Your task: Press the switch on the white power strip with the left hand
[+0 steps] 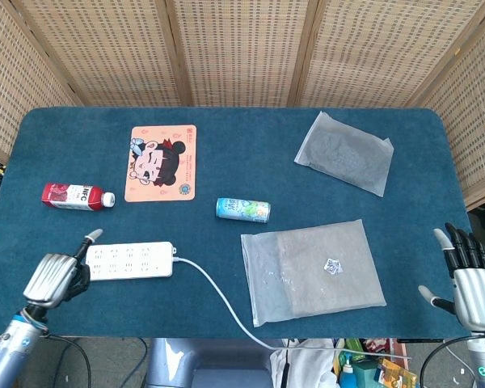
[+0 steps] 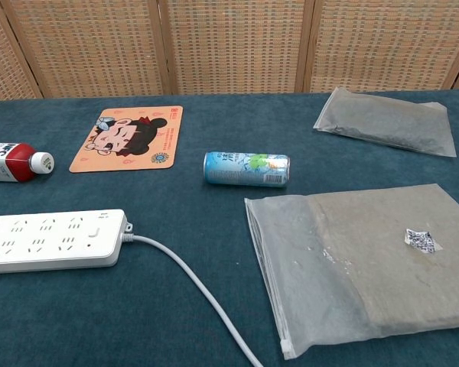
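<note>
The white power strip (image 1: 129,260) lies flat near the table's front left, and the chest view shows it too (image 2: 53,241). Its small switch (image 2: 94,230) sits near the cable end, on the right. My left hand (image 1: 56,276) is over the strip's left end. Its fingers are curled in with nothing in them, except one finger (image 1: 91,239) that sticks out straight by the strip's left corner. The switch is far from that finger. My right hand (image 1: 467,275) stays off the table's front right edge with its fingers spread, holding nothing.
The strip's white cable (image 1: 218,295) runs right and off the front edge. A red bottle (image 1: 77,196) lies behind the strip, with a cartoon mat (image 1: 161,162) further back. A can (image 1: 242,209) lies mid-table. Two plastic bags (image 1: 311,269) (image 1: 344,151) lie on the right.
</note>
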